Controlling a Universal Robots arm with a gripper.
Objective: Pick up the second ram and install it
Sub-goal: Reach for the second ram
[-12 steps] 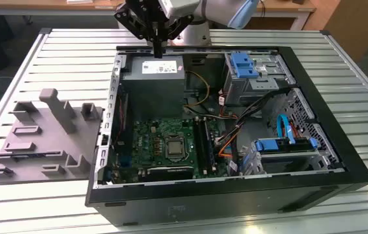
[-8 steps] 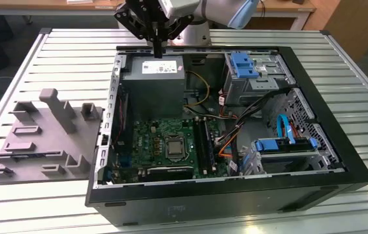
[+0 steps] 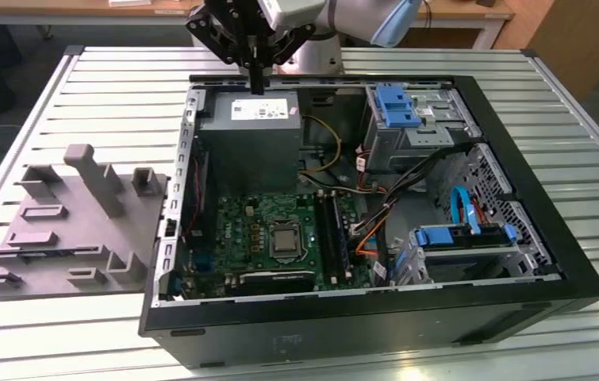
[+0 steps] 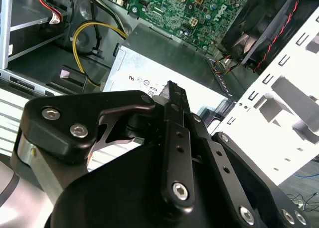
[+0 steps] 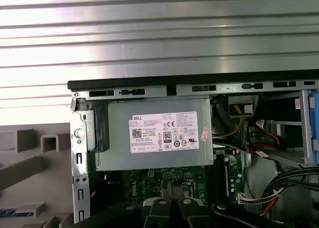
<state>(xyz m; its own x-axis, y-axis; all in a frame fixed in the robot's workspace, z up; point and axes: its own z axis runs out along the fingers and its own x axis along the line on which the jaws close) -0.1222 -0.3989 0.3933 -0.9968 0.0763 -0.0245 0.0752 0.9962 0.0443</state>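
As it hangs over the power supply (image 3: 248,139), end effector (image 3: 260,87) narrow (fingers (image 4: 175,138) together), second ram (image 3: 55,252) in fixture (image 3: 93,182).

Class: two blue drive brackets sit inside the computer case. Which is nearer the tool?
The blue bracket beside the grey power supply; the other blue bracket lies lower in the exterior view.

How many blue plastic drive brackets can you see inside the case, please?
2. The far blue bracket tops the far drive cage; the near blue bracket tops the near drive cage. More may be hidden.
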